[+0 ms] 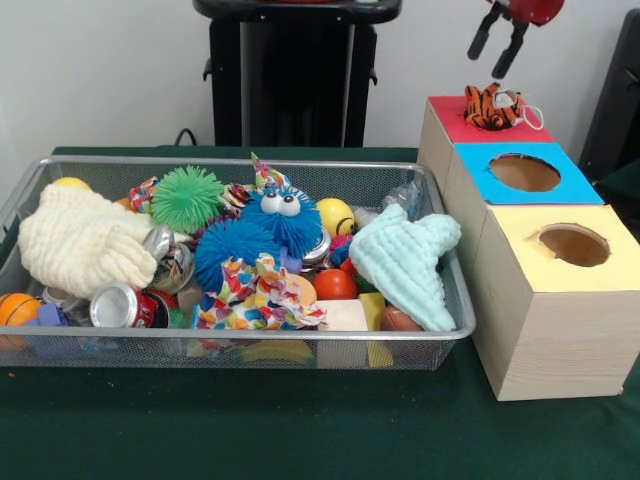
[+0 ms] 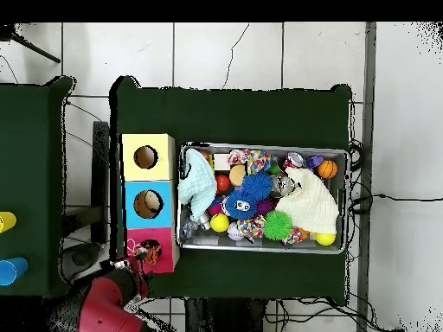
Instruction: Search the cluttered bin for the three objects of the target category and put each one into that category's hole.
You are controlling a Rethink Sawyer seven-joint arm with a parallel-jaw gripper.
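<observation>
Tiger toy sits in the red-ringed hole; end effector hangs above it, fingers spread and empty.

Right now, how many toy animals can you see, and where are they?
1. An orange striped tiger sits in the red-surround hole, just below the open gripper. No monkey or duck shows in the wire bin; they may be buried under the cloths and balls.
</observation>
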